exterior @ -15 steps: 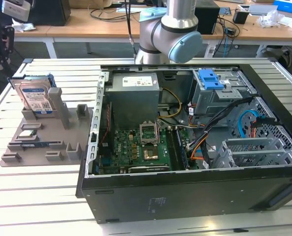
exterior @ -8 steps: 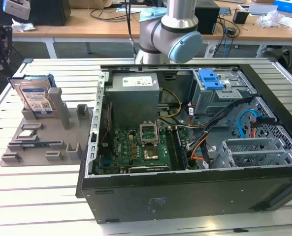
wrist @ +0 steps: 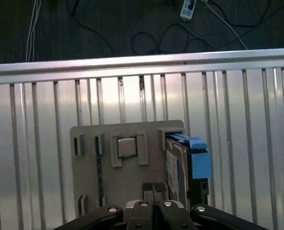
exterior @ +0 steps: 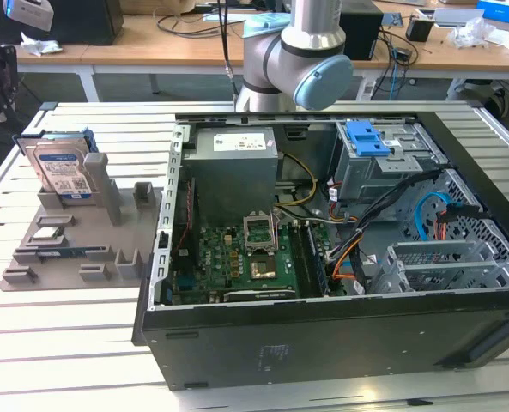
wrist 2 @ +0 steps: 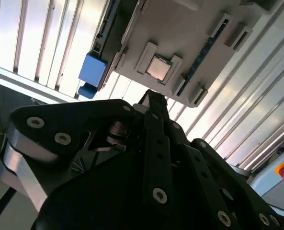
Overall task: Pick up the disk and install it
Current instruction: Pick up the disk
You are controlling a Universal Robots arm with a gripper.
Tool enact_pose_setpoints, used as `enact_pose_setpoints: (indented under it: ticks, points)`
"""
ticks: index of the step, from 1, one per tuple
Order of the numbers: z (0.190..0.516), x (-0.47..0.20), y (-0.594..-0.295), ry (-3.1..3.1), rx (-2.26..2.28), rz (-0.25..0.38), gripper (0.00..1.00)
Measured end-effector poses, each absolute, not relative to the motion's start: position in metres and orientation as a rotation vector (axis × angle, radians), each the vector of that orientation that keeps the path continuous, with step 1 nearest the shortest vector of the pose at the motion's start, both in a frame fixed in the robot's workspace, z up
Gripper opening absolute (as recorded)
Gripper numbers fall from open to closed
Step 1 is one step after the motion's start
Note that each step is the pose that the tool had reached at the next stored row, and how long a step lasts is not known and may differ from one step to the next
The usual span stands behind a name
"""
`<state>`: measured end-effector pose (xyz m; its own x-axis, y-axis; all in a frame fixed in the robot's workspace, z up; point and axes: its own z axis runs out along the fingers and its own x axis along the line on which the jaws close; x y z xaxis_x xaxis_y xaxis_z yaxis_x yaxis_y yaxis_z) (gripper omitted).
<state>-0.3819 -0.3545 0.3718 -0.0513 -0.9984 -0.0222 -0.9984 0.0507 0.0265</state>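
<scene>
Up close, the gripper (wrist: 153, 188) hangs with its two black fingers (wrist: 148, 189) pressed together. As far as I can judge there is only a thin seam between them, and nothing is held in them. Directly beneath the fingertips, and apart from them, lies a grey holder plate (wrist: 127, 182). A square processor chip (wrist: 127, 147) sits in a pocket of it just beyond the tips, and the second wrist view shows the same chip (wrist 2: 157, 67) past the fingers' end. Off to one side of the fingers, at the edge of that plate, the disk (wrist: 176, 165) stands on edge in its slot with its blue carrier bracket (wrist: 199, 160) on the outer side; the gripper is not touching it. Under the plate runs the slatted metal table (wrist: 36, 143), and beyond its rail some cables (wrist: 156, 33) lie on the dark floor. In the exterior view the disk (exterior: 61, 172) stands leaning on the plate (exterior: 74, 236) at the exterior view's left. It is well apart from the open computer case (exterior: 323, 326), where a blue latch plate (exterior: 367, 137) sits atop the grey drive cage (exterior: 383, 176). Farthest back, the arm (exterior: 293, 60) rises behind the case.
</scene>
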Motion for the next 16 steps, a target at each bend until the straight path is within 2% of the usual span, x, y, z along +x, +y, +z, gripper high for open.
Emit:
enact_pose_setpoints:
  ticks: [14, 15, 16]
  points:
    - [0.3718, -0.3819, -0.3545, -2.128, 2.304, -0.054, 0.11]
    - [0.3718, -0.3819, -0.3545, -2.128, 2.305, -0.054, 0.11]
    - [0.3718, -0.3819, -0.3545, -2.127, 2.305, -0.054, 0.17]
